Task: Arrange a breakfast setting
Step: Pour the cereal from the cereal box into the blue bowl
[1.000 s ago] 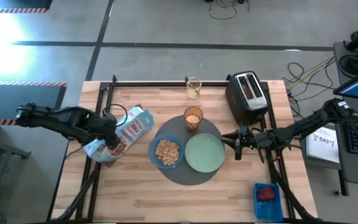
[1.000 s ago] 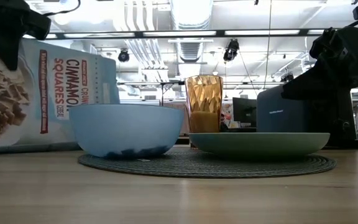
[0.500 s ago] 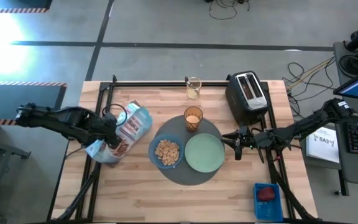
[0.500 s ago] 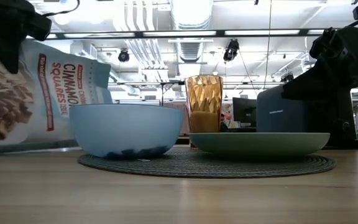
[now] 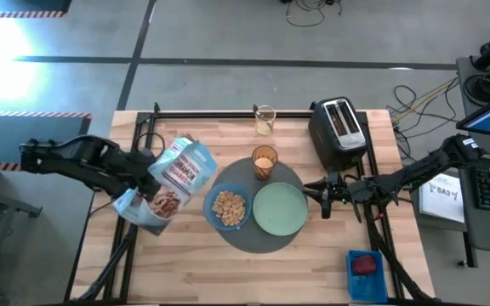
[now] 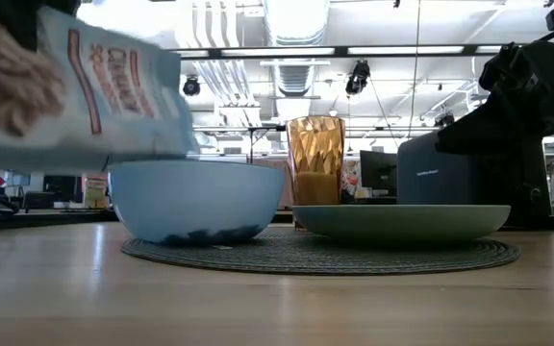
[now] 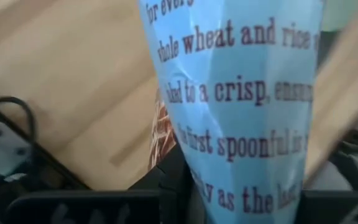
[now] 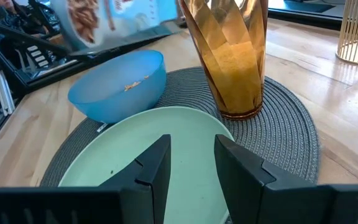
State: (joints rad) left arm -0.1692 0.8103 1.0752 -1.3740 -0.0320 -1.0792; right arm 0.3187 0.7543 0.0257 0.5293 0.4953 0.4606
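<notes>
The left tool [image 5: 147, 170] is squeezing the blue cereal bag [image 5: 170, 183] and holding it tipped above the desk [image 5: 185, 263], beside the small blue bowl [image 5: 228, 207] on the round mat [image 5: 262, 242]. The right tool [image 5: 324, 195] is waiting slightly open beside the green plate [image 5: 280, 208].

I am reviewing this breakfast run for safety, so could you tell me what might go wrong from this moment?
1. The left gripper holds the cereal bag lifted and tilted beside the blue bowl, which already has cereal in it; more pouring might overfill it or spill onto the mat.
2. The glass of orange drink stands close to the bag's path, so a swing could knock it over.
3. The right gripper, open, hovers beside the green plate and might bump it.
</notes>
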